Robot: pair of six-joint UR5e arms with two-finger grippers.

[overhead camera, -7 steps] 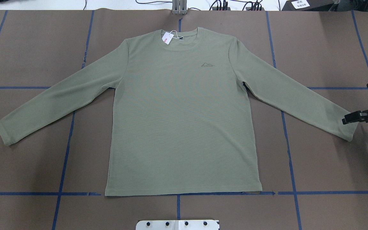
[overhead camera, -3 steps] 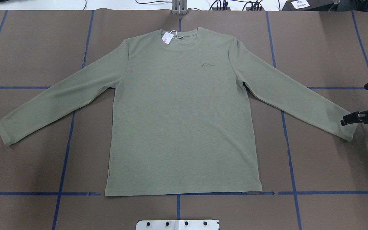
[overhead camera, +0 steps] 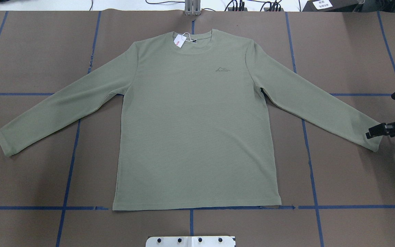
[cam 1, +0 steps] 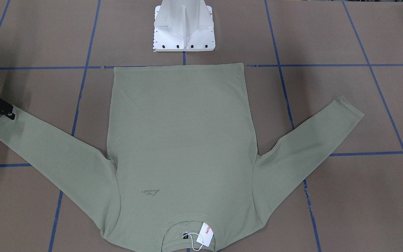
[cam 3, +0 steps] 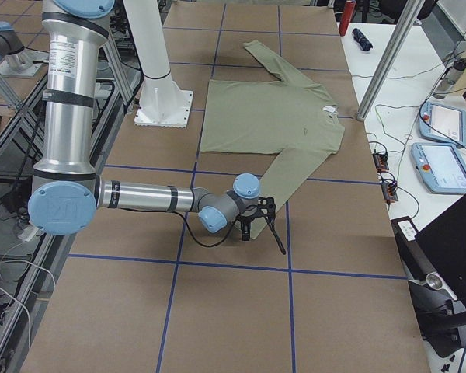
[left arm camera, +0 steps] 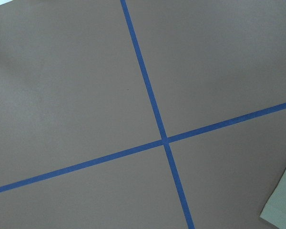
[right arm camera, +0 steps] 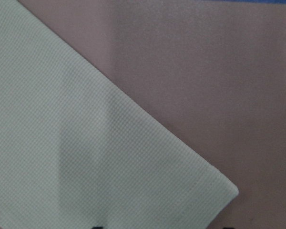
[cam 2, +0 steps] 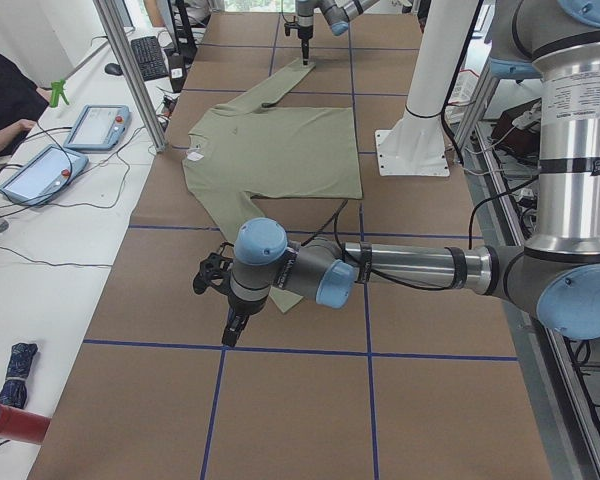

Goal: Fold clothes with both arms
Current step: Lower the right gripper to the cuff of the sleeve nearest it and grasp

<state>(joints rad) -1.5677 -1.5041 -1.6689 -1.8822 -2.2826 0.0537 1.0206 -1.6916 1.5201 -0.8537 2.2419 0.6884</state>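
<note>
While low, right arm [cam 3: 140, 196] at cuff [overhead camera: 376, 143]

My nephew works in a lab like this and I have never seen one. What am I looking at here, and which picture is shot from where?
This is a robot: two jointed metal arms on a white pedestal, each ending in a black two-finger hand. Two pictures look down on the table, one from behind the robot, one from across it. Two look along it from either end, and two come from cameras on the wrists. A green long-sleeved shirt lies spread flat, front up, with a white tag at its collar. The blue lines are tape. The right hand is at one cuff, fingers apart, the sleeve lying flat. The left hand hangs just beyond the other cuff; I cannot tell whether it is open. Neither hand holds the shirt.
</note>
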